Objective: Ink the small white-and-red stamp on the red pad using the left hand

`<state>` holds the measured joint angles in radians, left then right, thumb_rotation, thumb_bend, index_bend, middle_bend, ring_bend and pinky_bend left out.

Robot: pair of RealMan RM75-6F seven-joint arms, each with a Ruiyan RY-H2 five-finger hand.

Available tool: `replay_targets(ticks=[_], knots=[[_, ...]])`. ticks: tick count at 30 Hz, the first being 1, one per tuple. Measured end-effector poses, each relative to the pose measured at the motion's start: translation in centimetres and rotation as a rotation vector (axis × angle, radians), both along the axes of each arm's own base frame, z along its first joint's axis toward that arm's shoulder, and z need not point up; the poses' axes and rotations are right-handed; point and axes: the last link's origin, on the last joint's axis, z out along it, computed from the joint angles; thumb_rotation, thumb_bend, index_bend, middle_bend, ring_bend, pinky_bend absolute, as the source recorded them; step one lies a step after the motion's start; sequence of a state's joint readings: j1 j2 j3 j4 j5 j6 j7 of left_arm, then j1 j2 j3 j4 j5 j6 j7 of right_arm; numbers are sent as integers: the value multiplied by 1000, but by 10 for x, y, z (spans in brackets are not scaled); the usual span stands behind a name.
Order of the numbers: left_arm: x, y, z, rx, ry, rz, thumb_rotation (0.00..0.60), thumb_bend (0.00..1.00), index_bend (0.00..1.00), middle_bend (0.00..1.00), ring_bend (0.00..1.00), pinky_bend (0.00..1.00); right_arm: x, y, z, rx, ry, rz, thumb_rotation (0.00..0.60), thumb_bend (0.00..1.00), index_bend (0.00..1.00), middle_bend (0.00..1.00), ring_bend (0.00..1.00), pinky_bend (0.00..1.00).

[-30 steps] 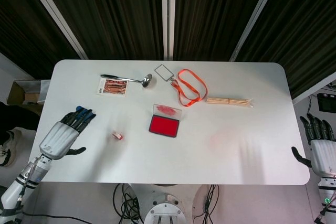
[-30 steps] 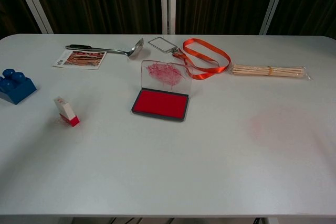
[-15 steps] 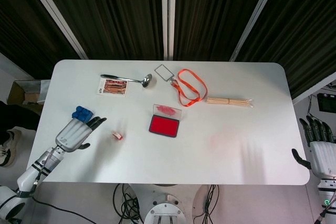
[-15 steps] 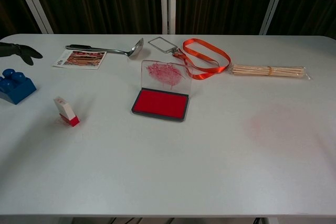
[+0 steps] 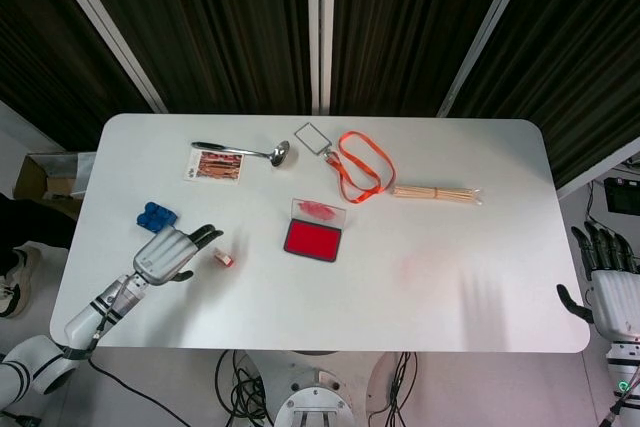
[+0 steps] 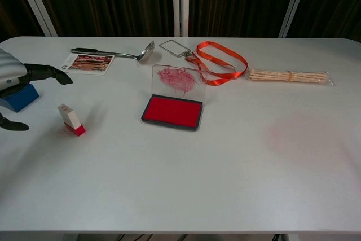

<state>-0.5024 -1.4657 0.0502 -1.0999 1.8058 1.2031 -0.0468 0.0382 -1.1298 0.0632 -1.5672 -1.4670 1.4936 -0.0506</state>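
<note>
The small white-and-red stamp (image 5: pixel 223 259) (image 6: pixel 71 120) stands tilted on the white table, left of the middle. The red ink pad (image 5: pixel 312 240) (image 6: pixel 172 111) lies open at the centre, its stained clear lid (image 6: pixel 179 80) raised behind it. My left hand (image 5: pixel 170 252) (image 6: pixel 17 78) hovers open just left of the stamp, fingers stretched toward it, touching nothing. My right hand (image 5: pixel 608 277) hangs open beyond the table's right edge, seen only in the head view.
A blue toy block (image 5: pixel 155 215) (image 6: pixel 18 96) sits close behind my left hand. Along the far side lie a picture card (image 5: pixel 214 164), a metal ladle (image 5: pixel 245 152), an orange lanyard with badge holder (image 5: pixel 357 165) and a pack of wooden sticks (image 5: pixel 436 192).
My left hand has moved rightward past the blue block, closing in on the stamp. The right hand has barely shifted.
</note>
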Motion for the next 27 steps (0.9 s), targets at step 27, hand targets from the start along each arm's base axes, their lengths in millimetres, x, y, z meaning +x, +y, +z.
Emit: replay_targets(ticks=[27], knots=[[5, 15, -38, -51, 15, -46, 600, 242, 382, 403, 831, 934, -6, -2, 4, 2, 2, -26, 600, 204, 0, 0, 0, 0]])
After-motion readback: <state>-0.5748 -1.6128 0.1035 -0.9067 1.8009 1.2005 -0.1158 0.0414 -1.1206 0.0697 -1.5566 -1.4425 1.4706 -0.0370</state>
